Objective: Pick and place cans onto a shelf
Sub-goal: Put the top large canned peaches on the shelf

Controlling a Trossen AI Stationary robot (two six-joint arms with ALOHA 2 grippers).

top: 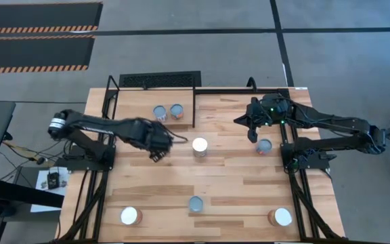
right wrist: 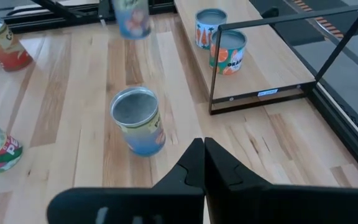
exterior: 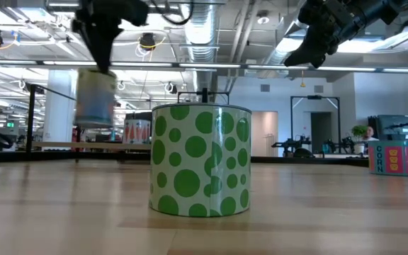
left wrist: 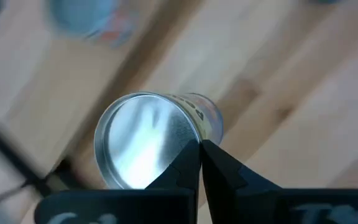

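Note:
My left gripper (top: 158, 144) hangs over the table's left middle, shut on a can (left wrist: 145, 146) with an open silver top. The low view shows this can (exterior: 94, 99) in the air. Two cans (top: 160, 112) (top: 176, 110) stand on the shelf (top: 133, 108), a light board in a black rod frame at the far left. A white-topped can (top: 200, 146) stands at mid-table. My right gripper (top: 252, 130) hovers shut above the far right, beside a bluish can (top: 264, 146), touching nothing. My left gripper holds the can by its top rim (left wrist: 190, 132), on one side. One finger reaches over the open top and the other (left wrist: 224, 163) stays outside the wall. The fingers come steeply from above. The can hangs upright below them, clear of the table.
A green-dotted can (exterior: 200, 159) stands close to the near edge in the low view. Further cans stand at near middle (top: 196, 203), near left (top: 131, 216) and near right (top: 283, 217). The shelf's black rods (right wrist: 272, 56) rise along the far edge.

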